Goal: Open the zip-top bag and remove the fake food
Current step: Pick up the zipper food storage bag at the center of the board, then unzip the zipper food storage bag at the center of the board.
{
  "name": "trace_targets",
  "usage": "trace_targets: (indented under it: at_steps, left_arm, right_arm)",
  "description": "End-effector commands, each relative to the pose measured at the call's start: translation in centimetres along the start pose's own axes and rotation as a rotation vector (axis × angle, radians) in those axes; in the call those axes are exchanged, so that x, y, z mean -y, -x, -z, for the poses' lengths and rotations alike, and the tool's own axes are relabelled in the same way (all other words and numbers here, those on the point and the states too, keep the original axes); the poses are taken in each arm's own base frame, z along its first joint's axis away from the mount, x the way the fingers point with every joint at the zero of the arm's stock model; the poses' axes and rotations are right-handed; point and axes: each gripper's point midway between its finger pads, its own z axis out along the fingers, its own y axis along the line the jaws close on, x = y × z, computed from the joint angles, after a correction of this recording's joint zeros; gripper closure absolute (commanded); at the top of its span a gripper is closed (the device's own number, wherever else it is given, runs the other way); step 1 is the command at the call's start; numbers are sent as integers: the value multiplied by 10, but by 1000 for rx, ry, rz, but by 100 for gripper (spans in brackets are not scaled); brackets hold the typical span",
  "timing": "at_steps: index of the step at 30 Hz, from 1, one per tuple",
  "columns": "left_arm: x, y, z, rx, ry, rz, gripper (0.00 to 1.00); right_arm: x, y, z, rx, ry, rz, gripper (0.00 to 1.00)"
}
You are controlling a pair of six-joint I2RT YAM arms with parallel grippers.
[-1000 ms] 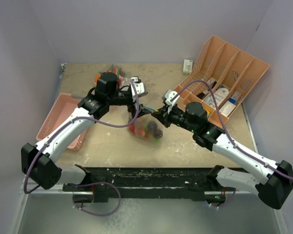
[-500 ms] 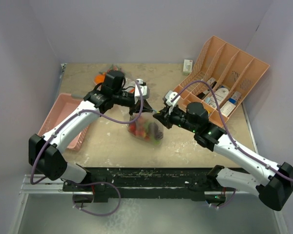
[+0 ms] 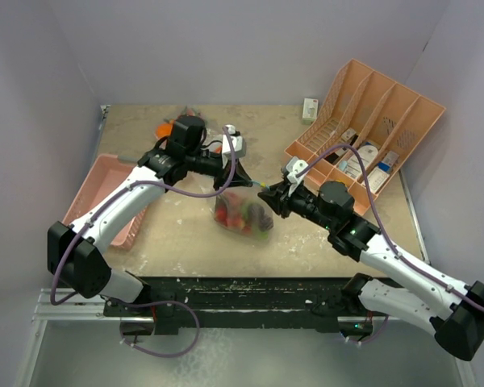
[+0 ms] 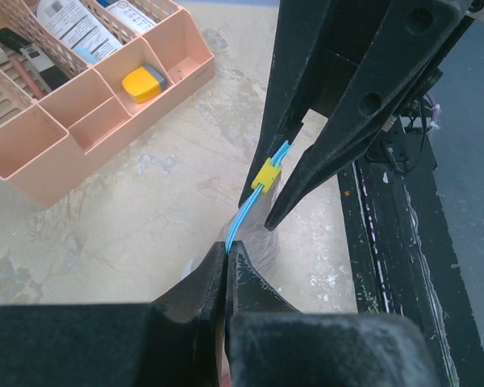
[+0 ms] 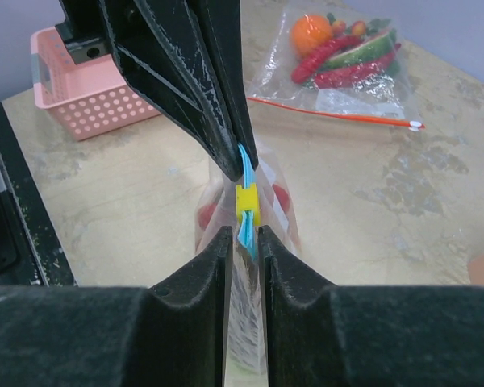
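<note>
The fake food (image 3: pixel 230 214) lies in the zip-top bag (image 3: pixel 244 219) at the centre of the table (image 3: pixel 177 234). The left gripper (image 4: pixel 227 250) pinches its blue zip strip (image 4: pixel 240 214). The right gripper (image 5: pixel 244 234), at the bag's two o'clock, stands slightly open around the yellow slider (image 5: pixel 246 205).

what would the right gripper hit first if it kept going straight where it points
Likely the yellow slider on the zip-top bag, just ahead of the right gripper; the left gripper sits close behind, depth unclear.

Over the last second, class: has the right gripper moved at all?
Yes. The right gripper has drawn back slightly toward the near edge of the table, away from the left corner of the orange organizer.
</note>
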Motion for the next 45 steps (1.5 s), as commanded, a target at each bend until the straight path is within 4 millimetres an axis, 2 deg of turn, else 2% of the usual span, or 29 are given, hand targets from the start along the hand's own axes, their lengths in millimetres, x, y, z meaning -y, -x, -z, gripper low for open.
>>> trace_targets:
  at_steps: [1, 4, 9, 13, 16, 21, 26, 33, 35, 39, 45]
  left_arm:
    - [3, 25, 5, 68, -11, -41, 100]
    - [7, 29, 7, 79, -18, -48, 100]
    - [5, 31, 10, 67, 21, -42, 98]
    - [8, 36, 11, 84, 10, -43, 63]
    - [16, 48, 10, 124, -33, -58, 52]
    - [30, 63, 8, 169, -104, -96, 53]
    - [30, 61, 2, 161, -125, -88, 55]
    - [36, 57, -5, 173, -173, -85, 68]
    - [36, 56, -5, 171, -173, -82, 67]
    - [30, 54, -7, 165, -148, -79, 57]
    - [28, 50, -11, 161, -172, -68, 60]
  right_arm:
    - [-9, 26, -3, 99, 50, 4, 81]
    - [-9, 25, -6, 95, 53, 2, 100]
    - [-9, 29, -6, 106, 52, 5, 100]
    - [-11, 27, -6, 98, 66, 4, 100]
    - [-13, 25, -6, 93, 78, -1, 100]
    - [-14, 25, -7, 88, 79, -4, 100]
    - [-15, 28, -7, 88, 89, -2, 100]
    - [-14, 29, -6, 89, 85, -2, 100]
    - [-15, 28, -6, 87, 89, -3, 100]
    - [-18, 29, -6, 89, 103, -1, 100]
    - [-21, 32, -5, 93, 118, 0, 100]
